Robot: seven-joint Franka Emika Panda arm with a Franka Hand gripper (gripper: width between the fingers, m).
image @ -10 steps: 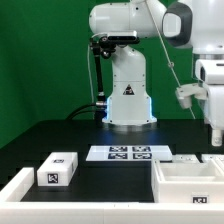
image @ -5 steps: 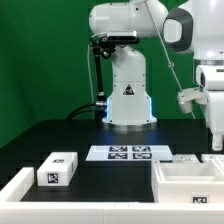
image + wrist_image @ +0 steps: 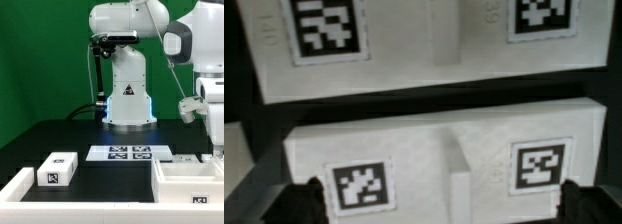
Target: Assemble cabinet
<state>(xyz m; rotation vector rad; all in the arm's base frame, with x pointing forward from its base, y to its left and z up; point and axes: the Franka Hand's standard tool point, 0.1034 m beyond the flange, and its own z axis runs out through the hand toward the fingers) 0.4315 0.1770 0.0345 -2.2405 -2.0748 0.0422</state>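
White plastic box-like cabinet body (image 3: 186,193) rests on the black surface (image 3: 60,140) at the exterior view's right. End effector (image 3: 455,203) hovers released above tagged white faces (image 3: 420,150); centre jaws squarely before descending.

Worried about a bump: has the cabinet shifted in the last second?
No. In the exterior view the cabinet sits at the same spot relative to the marker board.
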